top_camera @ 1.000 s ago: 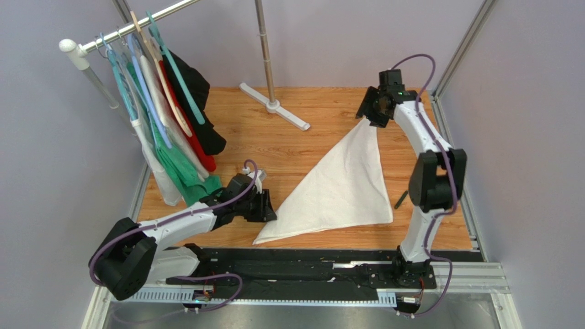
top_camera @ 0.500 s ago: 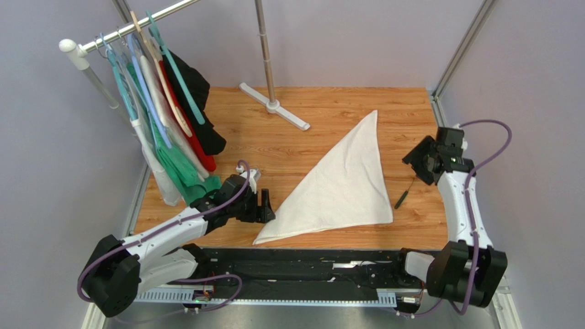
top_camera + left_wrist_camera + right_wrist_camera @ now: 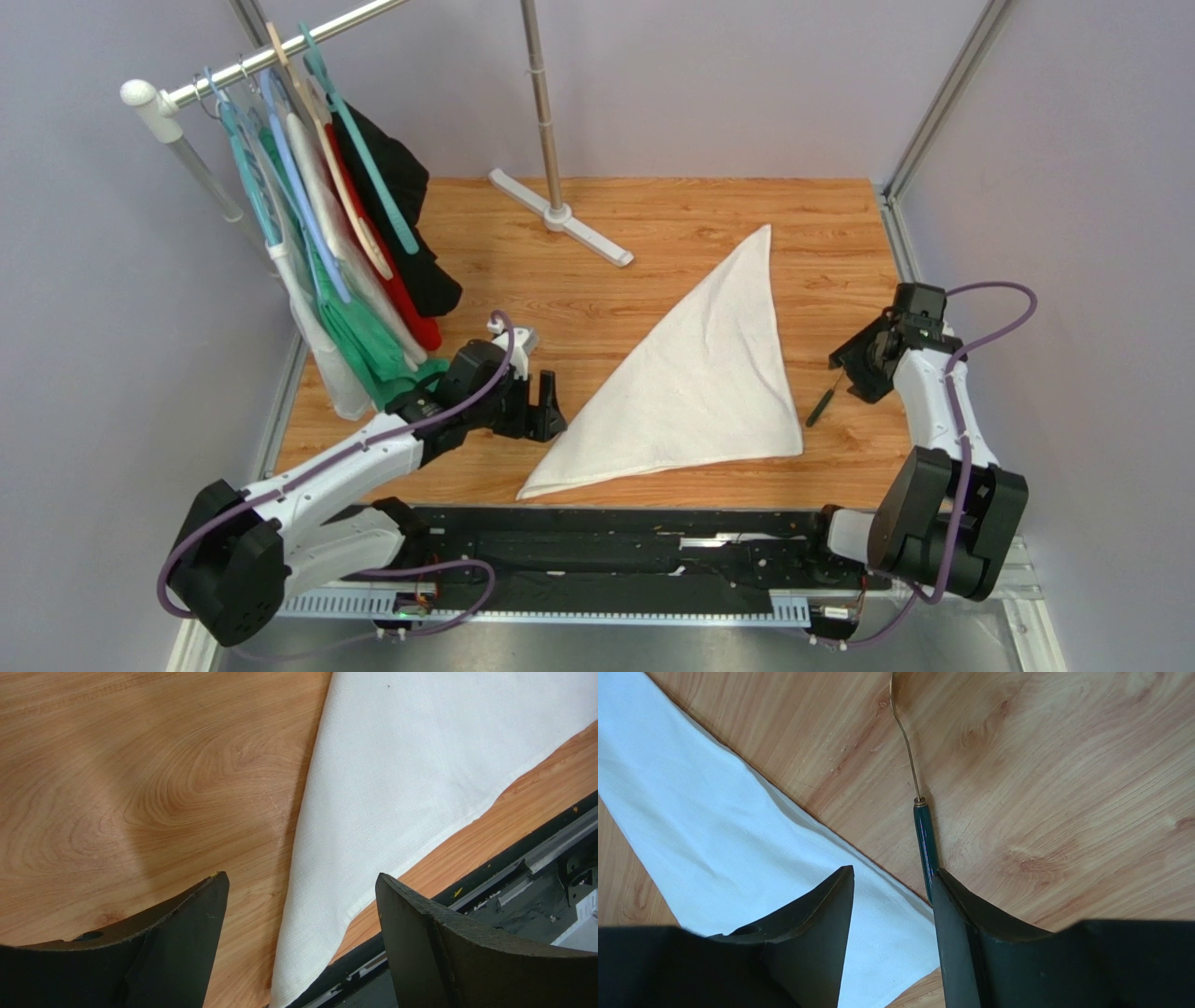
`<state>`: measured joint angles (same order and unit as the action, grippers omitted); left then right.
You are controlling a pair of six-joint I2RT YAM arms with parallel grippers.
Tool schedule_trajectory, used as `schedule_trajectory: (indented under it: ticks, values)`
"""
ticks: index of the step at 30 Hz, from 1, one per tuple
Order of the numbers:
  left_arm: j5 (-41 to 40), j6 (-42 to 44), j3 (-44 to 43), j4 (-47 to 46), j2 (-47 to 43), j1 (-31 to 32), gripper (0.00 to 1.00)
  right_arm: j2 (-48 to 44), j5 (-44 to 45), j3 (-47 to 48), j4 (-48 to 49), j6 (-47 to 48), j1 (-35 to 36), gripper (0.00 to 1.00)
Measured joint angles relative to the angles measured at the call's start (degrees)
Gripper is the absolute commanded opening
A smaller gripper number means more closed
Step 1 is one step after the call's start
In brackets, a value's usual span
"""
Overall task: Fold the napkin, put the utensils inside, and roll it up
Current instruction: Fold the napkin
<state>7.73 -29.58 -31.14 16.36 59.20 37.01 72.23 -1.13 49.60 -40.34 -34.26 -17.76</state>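
Note:
The white napkin [image 3: 701, 371] lies flat on the wooden table, folded into a triangle with one tip pointing to the far side. My left gripper [image 3: 550, 409] is open and empty just left of the napkin's near-left edge. In the left wrist view the napkin [image 3: 421, 763] runs down between the open fingers [image 3: 189, 938]. A utensil [image 3: 819, 406] with a dark green handle lies right of the napkin. My right gripper [image 3: 850, 367] is open above it. In the right wrist view the green handle [image 3: 924, 840] lies along the right finger's inner edge, beside the napkin [image 3: 703, 826].
A clothes rack with several hung garments [image 3: 351, 266] stands at the left. A white stand foot [image 3: 561, 217] and its pole are at the far middle. A black rail [image 3: 631, 539] runs along the near table edge. Metal frame posts flank the right side.
My right arm left the napkin's far tip, swung back to the right side and came down over the utensil. My left gripper shifted slightly away from the napkin's near-left edge.

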Motion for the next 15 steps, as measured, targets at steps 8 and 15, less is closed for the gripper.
schedule_trajectory:
  ticks: [8, 15]
  values:
    - [2.19, 0.61, 0.13, -2.19, 5.38, 0.00, 0.84, 4.92, -1.75, -0.90, 4.22, 0.72, 5.73, 0.36]
    - [2.19, 0.61, 0.15, -2.08, 6.47, -0.02, 0.83, 19.19, -2.91, 7.72, 7.50, 5.44, 9.88, 0.33]
